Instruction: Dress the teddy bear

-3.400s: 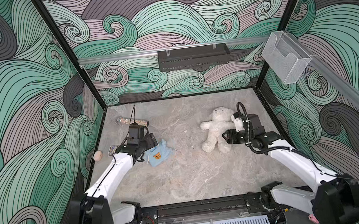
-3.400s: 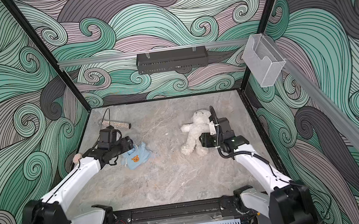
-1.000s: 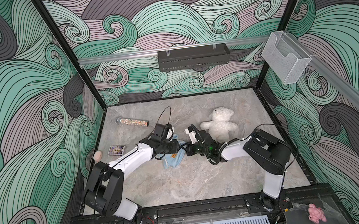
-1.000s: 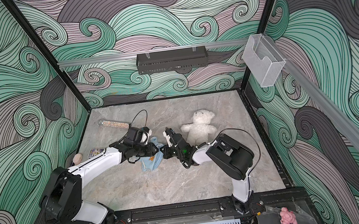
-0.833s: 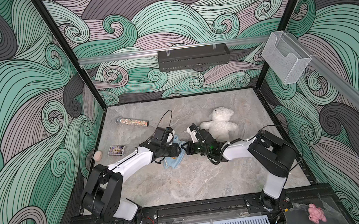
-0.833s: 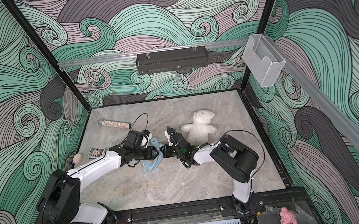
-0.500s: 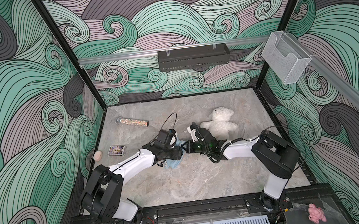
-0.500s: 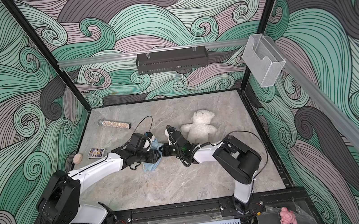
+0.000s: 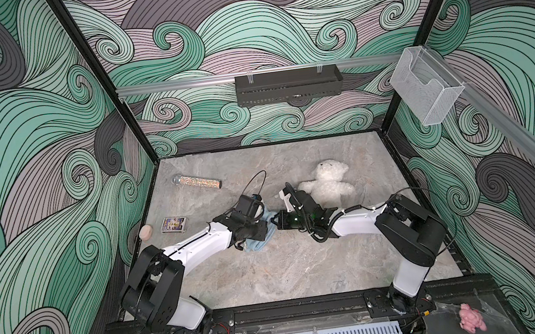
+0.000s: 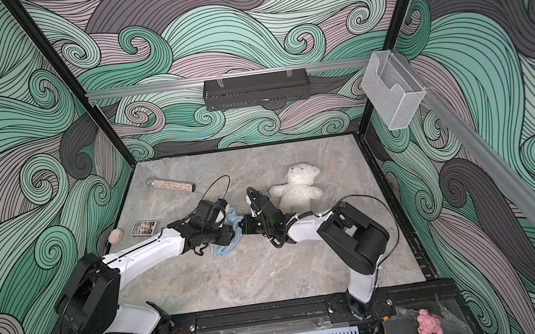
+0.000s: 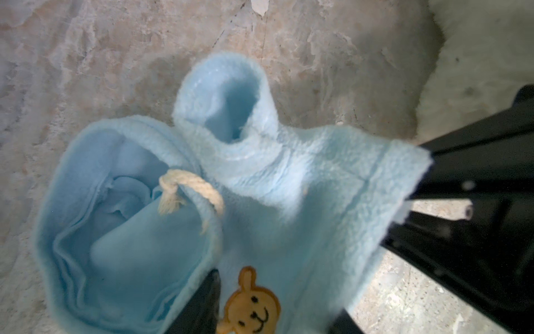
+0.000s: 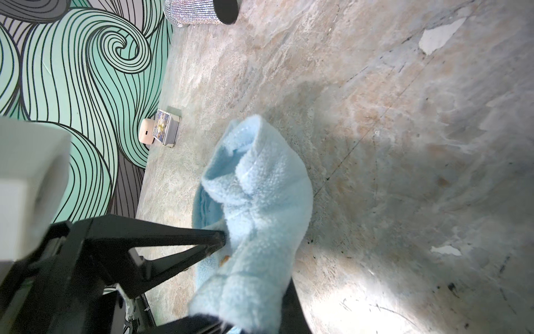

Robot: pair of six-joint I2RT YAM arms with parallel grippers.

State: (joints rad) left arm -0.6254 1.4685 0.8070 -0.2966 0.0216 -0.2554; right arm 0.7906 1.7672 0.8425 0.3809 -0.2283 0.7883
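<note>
Fleece, limp and light-blue: the small bear-patch hoodie (image 11: pixel 289 185) sags between right jaws pinched on its hem and left jaws apart astride its front. The fluffy white plush teddy bear (image 9: pixel 326 184) lies just behind the right jaws; light, squashy, probably best gripped at the torso.

The left arm (image 9: pixel 199 245) and right arm (image 9: pixel 357 221) are crossing the middle of the table (image 9: pixel 290 270). The left claw (image 9: pixel 261 234) and right claw (image 9: pixel 278 224) are meeting at the blue garment (image 9: pixel 259 245) and blocking passage there. The teddy bear (image 9: pixel 326 184) is lying just behind the right claw. The glitter tube (image 9: pixel 196 183), card box (image 9: pixel 173 224) and pink lump (image 9: pixel 145 232) are crowding the left edge. The front half is lying open.
</note>
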